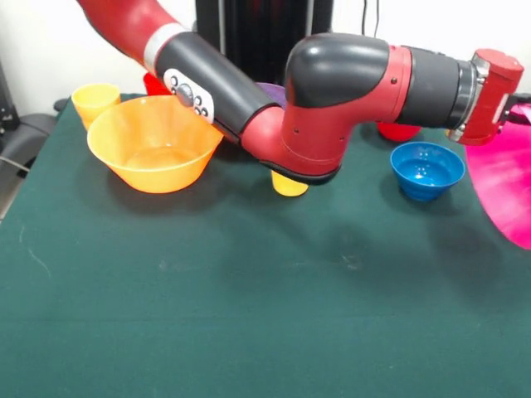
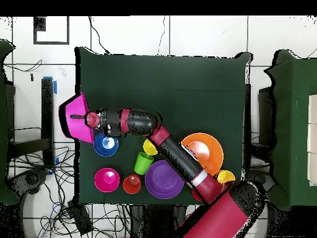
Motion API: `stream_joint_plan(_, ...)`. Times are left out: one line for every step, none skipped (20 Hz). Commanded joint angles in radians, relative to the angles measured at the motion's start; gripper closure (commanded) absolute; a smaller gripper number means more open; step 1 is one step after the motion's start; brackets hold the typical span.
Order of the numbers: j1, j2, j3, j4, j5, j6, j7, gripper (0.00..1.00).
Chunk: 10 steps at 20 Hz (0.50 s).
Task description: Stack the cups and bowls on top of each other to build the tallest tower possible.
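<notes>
in the overhead view, the purple bowl (image 2: 162,180) sits between the red cup (image 2: 131,184) and orange bowl (image 2: 209,150).

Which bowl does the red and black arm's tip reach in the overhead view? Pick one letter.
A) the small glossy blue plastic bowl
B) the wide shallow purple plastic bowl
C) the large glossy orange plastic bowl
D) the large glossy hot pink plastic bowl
D: the gripper ends at the large glossy hot pink plastic bowl by the table's edge, while the blue bowl, orange bowl and purple bowl lie apart from it.
</notes>
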<state>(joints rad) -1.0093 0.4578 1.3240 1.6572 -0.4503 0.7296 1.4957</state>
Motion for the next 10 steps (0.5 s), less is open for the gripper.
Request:
stream_joint_plan(0.001,0.072,-0.002,-0.180,0.069,0.180,-0.417,1.00)
stream_joint_plan(0.000,0.072,-0.004,-0.185,0.072,0.190,-0.422,1.00)
stream_joint_plan(0.000,0.068,-0.006,-0.195,0.078,0.210,-0.431,1.00)
stream_joint_plan(0.000,0.065,-0.008,-0.202,0.082,0.221,-0.434,1.00)
stream_joint_plan(0.002,0.058,-0.011,-0.214,0.089,0.242,-0.439,1.00)
stream_joint_plan(0.003,0.054,-0.012,-0.220,0.092,0.251,-0.442,1.00)
stream_joint_plan(0.004,0.047,-0.014,-0.229,0.098,0.267,-0.446,1.00)
stream_joint_plan(0.005,0.045,-0.014,-0.234,0.101,0.274,-0.448,1.00)
stream_joint_plan(0.005,0.042,-0.015,-0.238,0.103,0.282,-0.450,1.00)
stream_joint_plan(0.006,0.039,-0.015,-0.243,0.106,0.289,-0.452,1.00)
